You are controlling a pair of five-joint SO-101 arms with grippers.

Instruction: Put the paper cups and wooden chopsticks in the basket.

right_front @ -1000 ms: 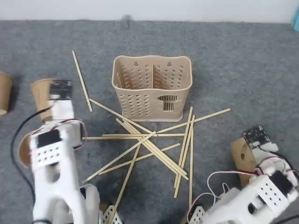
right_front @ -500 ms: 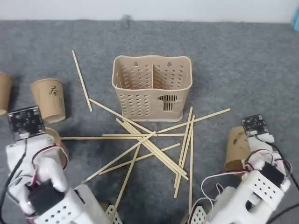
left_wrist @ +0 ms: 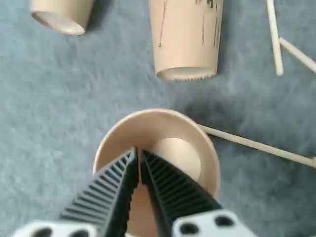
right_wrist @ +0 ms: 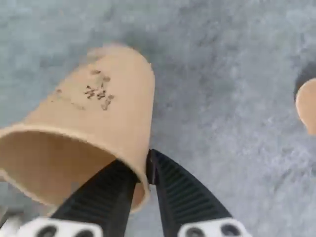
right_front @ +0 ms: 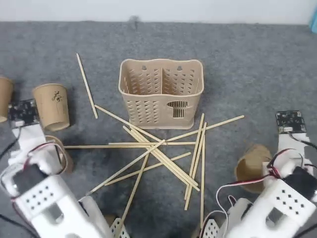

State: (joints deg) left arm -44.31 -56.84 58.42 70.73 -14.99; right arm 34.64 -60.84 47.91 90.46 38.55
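Observation:
The tan slotted basket (right_front: 161,91) stands upright at the table's middle. Wooden chopsticks (right_front: 163,153) lie crossed in a loose pile in front of it, and one chopstick (right_front: 86,85) lies off to its left. My left gripper (left_wrist: 138,154) is shut and empty above a paper cup (left_wrist: 163,148) whose mouth faces the camera; that cup (right_front: 63,154) is at the near left. My right gripper (right_wrist: 148,160) is shut on the rim of another paper cup (right_wrist: 94,128), seen at the near right as a cup (right_front: 251,167) tilted on its side.
Two more paper cups lie on their sides at the far left: one (right_front: 52,106) (left_wrist: 187,39) close to my left arm, the other (right_front: 4,96) (left_wrist: 61,15) at the edge. A chopstick (left_wrist: 252,145) runs past the cup below my left gripper. Grey carpet covers the table.
The left arm drew back toward the near edge, uncovering the lying cup. The right arm's cup was lifted, still tilted on its side, as that arm rose.

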